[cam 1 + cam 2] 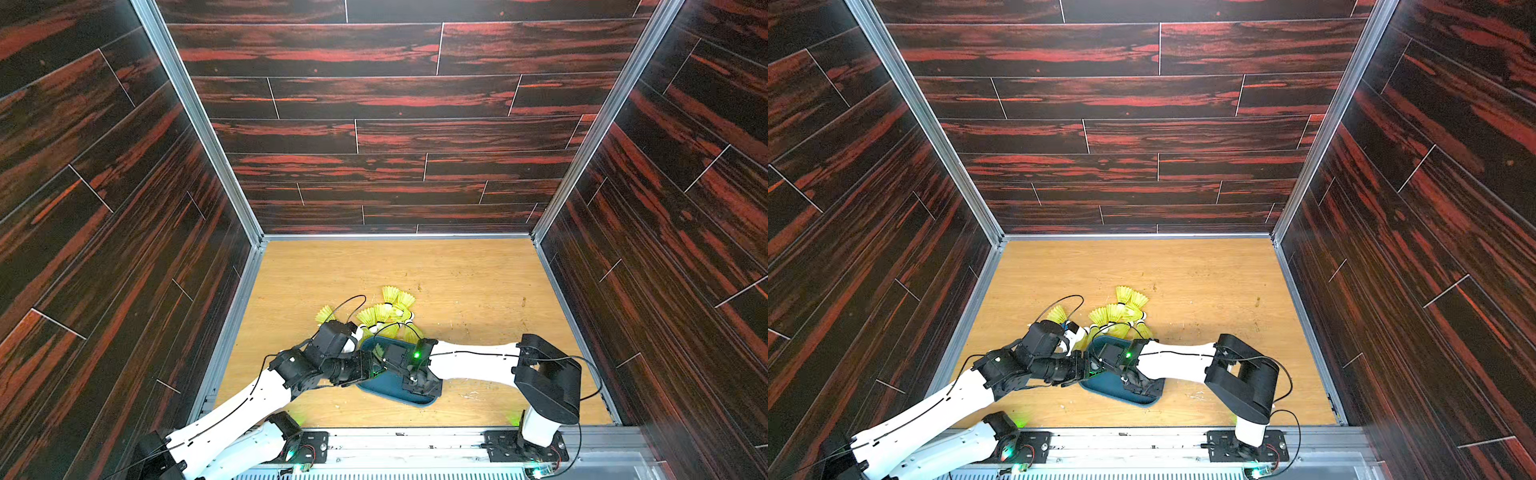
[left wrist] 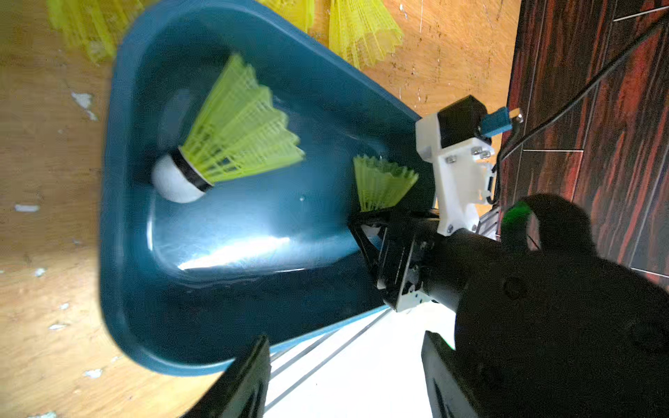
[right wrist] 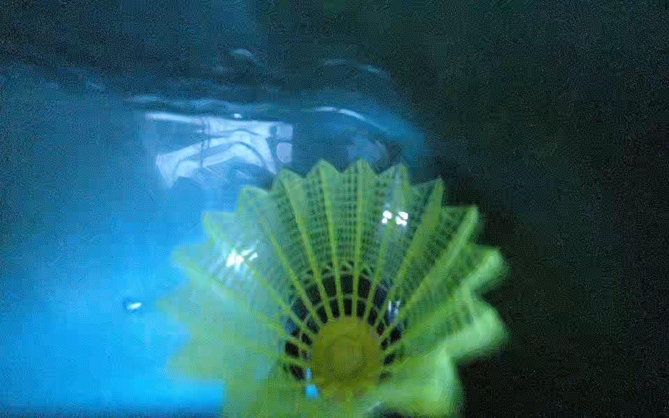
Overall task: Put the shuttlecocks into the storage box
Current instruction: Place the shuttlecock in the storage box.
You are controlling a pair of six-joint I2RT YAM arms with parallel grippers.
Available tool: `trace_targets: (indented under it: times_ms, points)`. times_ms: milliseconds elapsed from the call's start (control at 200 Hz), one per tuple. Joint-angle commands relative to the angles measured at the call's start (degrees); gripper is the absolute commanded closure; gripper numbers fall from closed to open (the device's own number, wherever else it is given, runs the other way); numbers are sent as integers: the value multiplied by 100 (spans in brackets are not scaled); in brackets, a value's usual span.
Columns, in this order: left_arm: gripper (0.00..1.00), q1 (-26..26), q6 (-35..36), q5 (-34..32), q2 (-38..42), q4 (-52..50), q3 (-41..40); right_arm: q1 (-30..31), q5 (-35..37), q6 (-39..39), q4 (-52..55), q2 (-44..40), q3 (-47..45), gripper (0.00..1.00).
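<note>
The teal storage box (image 1: 415, 401) (image 1: 1133, 400) lies near the table's front edge, with both arms over it. One shuttlecock (image 2: 231, 134) lies inside the storage box (image 2: 112, 217), blurred. My right gripper (image 1: 415, 384) (image 2: 374, 231) points down into the box, and the white tip of a second shuttlecock (image 2: 383, 184) (image 3: 347, 289) sits between its fingers. They are opening to let it go. My left gripper (image 2: 344, 380) (image 1: 376, 370) hovers over the box's left end, open and with nothing between its fingers. Several shuttlecocks (image 1: 386, 313) (image 1: 1121, 311) lie heaped on the table just behind the box.
A lone shuttlecock (image 1: 325, 314) lies behind my left wrist, under a looping black cable (image 1: 353, 299). Dark wood-patterned walls (image 1: 124, 208) enclose the table on three sides. A metal rail (image 1: 415, 440) runs along the front. Bare wooden tabletop (image 1: 478, 291) stretches to the right and back.
</note>
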State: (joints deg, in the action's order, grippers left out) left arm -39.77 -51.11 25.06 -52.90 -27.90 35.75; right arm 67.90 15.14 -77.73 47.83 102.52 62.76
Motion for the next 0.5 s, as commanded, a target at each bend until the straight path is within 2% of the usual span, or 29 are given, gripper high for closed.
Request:
trace_targets:
  times_ms: [0,225,496]
  points:
    - [30,-22,14,-32,61,22,42,-14,15,-22,294,188,174,54]
    - [30,-21,38,-78,62,-20,108,-9,59,-49,510,161,306,45]
    - [30,-6,66,-149,4,-20,178,-15,121,-103,702,-60,519,42]
